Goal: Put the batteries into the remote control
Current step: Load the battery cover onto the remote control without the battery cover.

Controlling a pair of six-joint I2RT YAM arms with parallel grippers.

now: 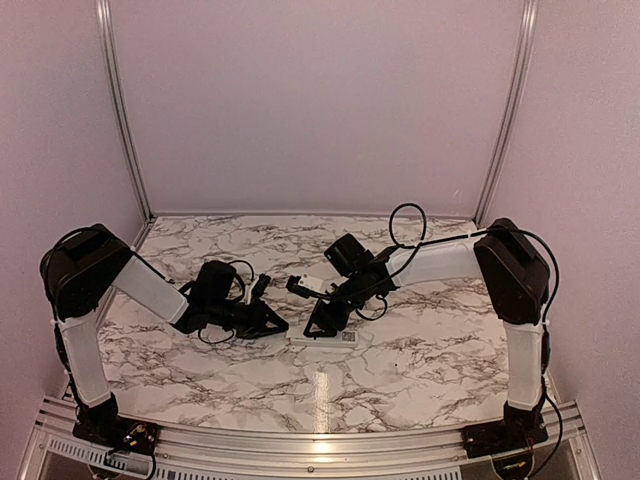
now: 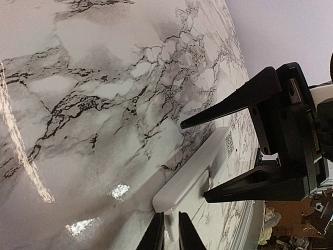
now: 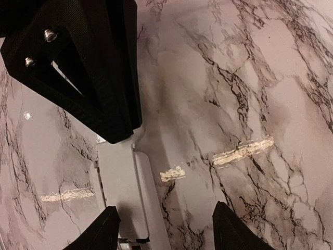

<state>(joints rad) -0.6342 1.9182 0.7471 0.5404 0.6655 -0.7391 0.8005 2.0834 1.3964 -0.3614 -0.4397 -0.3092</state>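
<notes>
The remote control (image 1: 325, 338) lies flat on the marble tabletop (image 1: 420, 350) near the middle, between the two arms. From above little of it shows, since both pincers crowd over it. The left pincer (image 2: 170, 232) is drawn narrow, with a white sliver of the remote's end caught between its fingers (image 2: 156, 235). The bottom edge of the left wrist view cuts off all but their tips. The right pincer (image 3: 165, 208) stands spread wide just above the remote, one finger (image 3: 104, 229) over the white body and the other over bare marble. Whether either finger touches cannot be told. A small dark printed label (image 2: 229, 143) sits at the remote's far end, too small to read. The battery recess can be made out, so the back faces up
</notes>
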